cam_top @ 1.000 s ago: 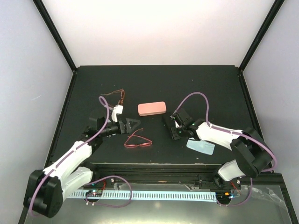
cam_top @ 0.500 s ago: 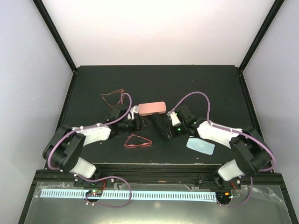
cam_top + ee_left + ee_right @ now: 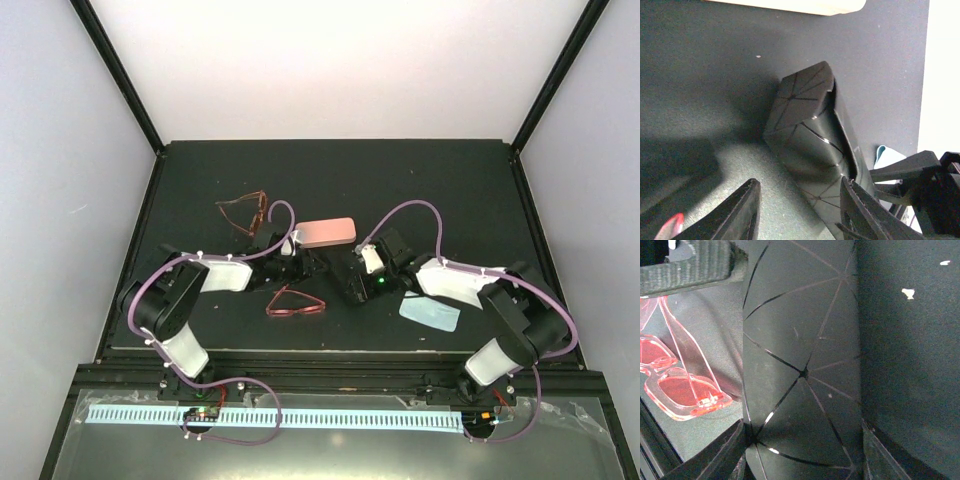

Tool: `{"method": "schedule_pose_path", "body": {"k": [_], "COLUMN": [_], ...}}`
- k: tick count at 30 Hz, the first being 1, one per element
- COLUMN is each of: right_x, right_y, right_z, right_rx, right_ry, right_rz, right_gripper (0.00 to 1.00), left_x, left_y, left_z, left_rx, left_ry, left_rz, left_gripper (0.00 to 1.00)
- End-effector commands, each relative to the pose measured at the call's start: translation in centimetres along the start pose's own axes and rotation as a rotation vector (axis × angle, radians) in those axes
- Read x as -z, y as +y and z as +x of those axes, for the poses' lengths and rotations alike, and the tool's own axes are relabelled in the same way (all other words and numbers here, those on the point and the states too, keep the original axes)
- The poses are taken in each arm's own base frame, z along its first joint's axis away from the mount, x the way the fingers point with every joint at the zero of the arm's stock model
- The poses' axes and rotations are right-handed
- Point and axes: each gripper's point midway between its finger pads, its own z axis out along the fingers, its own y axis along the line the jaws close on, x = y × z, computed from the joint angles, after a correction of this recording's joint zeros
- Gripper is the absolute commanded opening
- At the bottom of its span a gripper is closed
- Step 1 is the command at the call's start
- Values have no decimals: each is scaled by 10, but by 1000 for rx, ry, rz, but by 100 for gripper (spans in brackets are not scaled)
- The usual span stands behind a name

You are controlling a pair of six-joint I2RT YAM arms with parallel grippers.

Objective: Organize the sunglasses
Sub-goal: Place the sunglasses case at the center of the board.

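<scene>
The red-pink sunglasses (image 3: 293, 303) lie unfolded near the table's front; in the right wrist view the same sunglasses (image 3: 685, 390) sit just left of the case. The brownish-amber sunglasses (image 3: 245, 212) lie at the back left. My right gripper (image 3: 357, 278) (image 3: 805, 450) is shut on a black faceted case (image 3: 345, 272) (image 3: 800, 355), a finger on each side. My left gripper (image 3: 305, 265) (image 3: 800, 210) is open at the other end of that case (image 3: 810, 135). Its right finger (image 3: 855, 210) meets the case's edge and its left finger (image 3: 747, 205) stands apart over the mat.
A pink case (image 3: 325, 232) (image 3: 790, 5) lies just behind the two grippers. A light blue cloth (image 3: 430, 312) (image 3: 885, 152) lies under the right forearm. The black table (image 3: 400, 180) ends in a raised front edge, with walls on three sides.
My left gripper has swung right to the black case, and its jaws have narrowed from wide open. The right gripper has shifted slightly left with the case.
</scene>
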Motion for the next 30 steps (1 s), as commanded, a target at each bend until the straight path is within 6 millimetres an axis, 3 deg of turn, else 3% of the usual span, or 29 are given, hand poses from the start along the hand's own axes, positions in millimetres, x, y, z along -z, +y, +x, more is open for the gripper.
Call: {"method": "schedule_pose_path", "body": {"k": [1, 7, 20, 26, 30], "right_x": [-1, -3, -7, -5, -5], "right_y": [8, 12, 17, 20, 14], "right_z": [-11, -11, -18, -27, -34], "right_rx": [33, 39, 70, 86, 79], "right_ry": [-26, -14, 16, -7, -16], "right_rz": [-44, -71, -84, -85, -39], "right_gripper": [50, 50, 56, 71, 73], "left_x": [-9, -20, -32, -36, -40], "left_y": [-12, -9, -25, -30, -30], "left_z": [-16, -18, 2, 15, 19], "left_rx": [-17, -5, -72, -145, -181], "left_ry": [-26, -5, 122, 207, 243], "left_rz": [24, 21, 107, 92, 66], "left_gripper": [43, 45, 57, 61, 59]}}
